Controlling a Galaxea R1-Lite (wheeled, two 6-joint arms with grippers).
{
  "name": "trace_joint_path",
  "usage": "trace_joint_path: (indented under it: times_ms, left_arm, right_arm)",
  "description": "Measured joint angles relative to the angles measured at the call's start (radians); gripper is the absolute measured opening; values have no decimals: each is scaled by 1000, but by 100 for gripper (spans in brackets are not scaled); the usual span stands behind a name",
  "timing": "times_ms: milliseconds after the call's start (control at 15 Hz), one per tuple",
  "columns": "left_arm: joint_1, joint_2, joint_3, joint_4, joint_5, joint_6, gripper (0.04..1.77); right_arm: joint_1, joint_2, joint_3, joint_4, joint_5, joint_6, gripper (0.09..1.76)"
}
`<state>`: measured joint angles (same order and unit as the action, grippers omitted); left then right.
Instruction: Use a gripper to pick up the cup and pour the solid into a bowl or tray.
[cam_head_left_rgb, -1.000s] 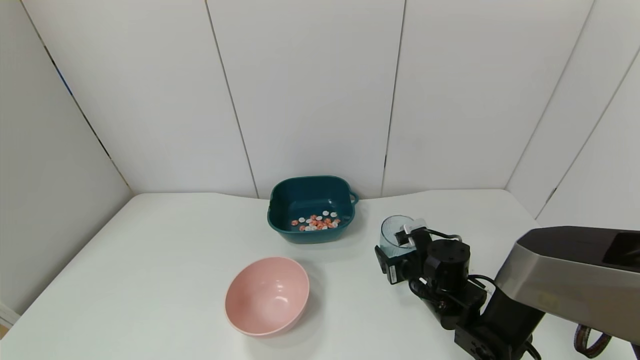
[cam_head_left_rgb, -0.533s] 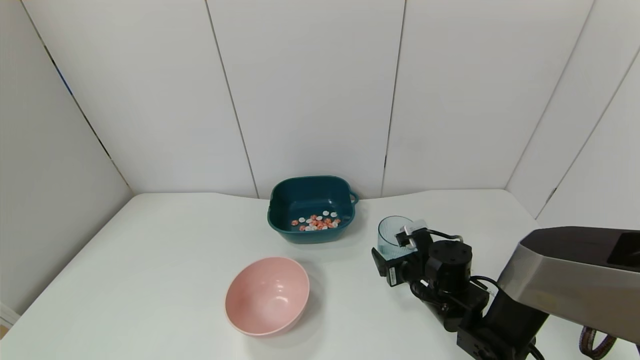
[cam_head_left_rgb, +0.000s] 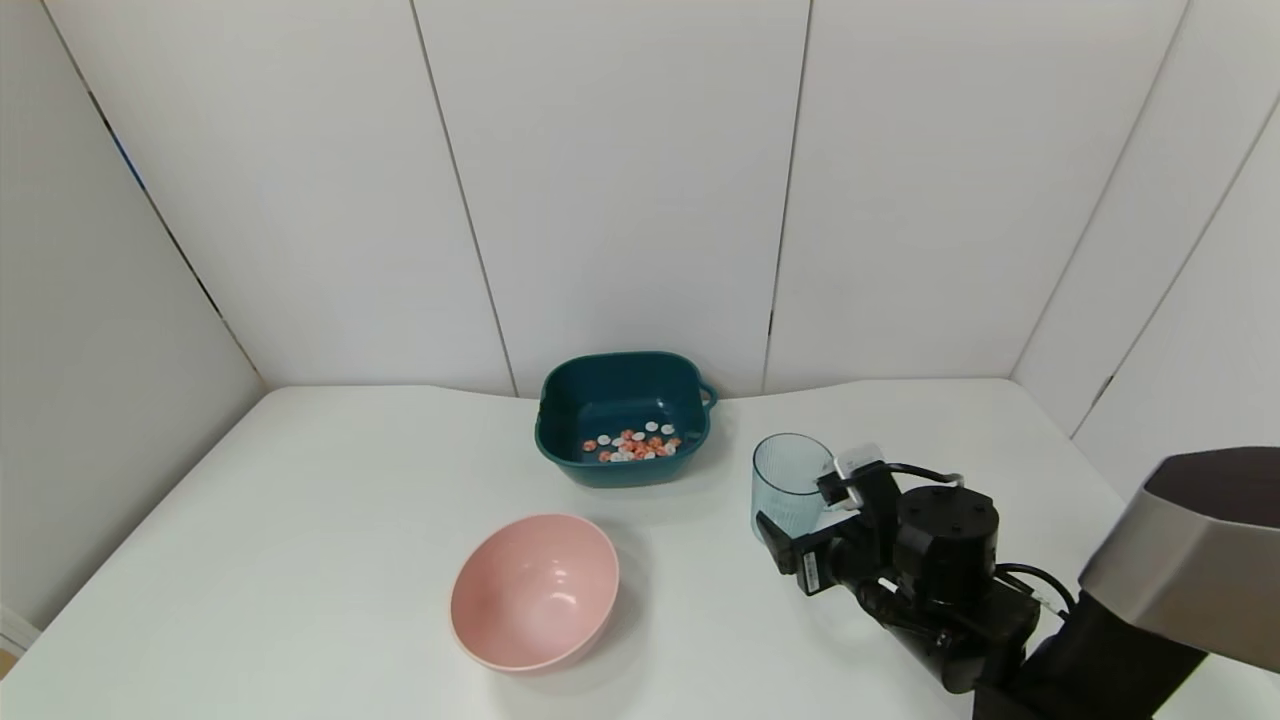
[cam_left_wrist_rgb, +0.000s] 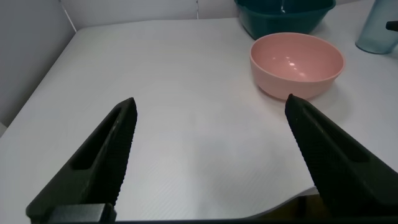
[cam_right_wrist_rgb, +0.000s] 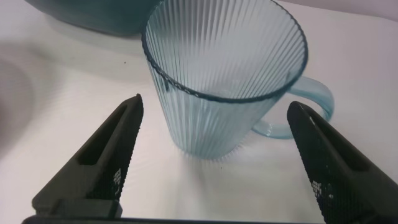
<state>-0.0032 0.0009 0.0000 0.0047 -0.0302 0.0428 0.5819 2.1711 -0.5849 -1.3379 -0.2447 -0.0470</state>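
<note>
Now: cup (cam_right_wrist_rgb: 225, 74) upright on table (cam_head_left_rgb: 300, 520) | right gripper (cam_right_wrist_rgb: 217, 162) jaws spread

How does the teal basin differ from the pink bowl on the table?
The teal basin is squarish with a small side handle; the pink bowl is round with no handle. The basin holds orange-red and white pieces; the bowl is empty. The basin stands near the wall, the bowl nearer the robot. Both sit upright.
</note>
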Motion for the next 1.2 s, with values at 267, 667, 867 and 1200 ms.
trace_joint_path:
  times_ms: [267, 667, 867, 1200]
  left_arm:
    - [0, 0, 0, 0, 0, 0, 172]
    - [0, 0, 0, 0, 0, 0, 172]
    - [0, 0, 0, 0, 0, 0, 172]
    - [0, 0, 0, 0, 0, 0, 172]
  right_arm:
    - [7, -98, 109, 27, 2, 3, 169]
    - [13, -285, 254, 104, 6, 7, 170]
    - [19, -433, 269, 316, 7, 8, 170]
    - [32, -719, 210, 737, 7, 8, 170]
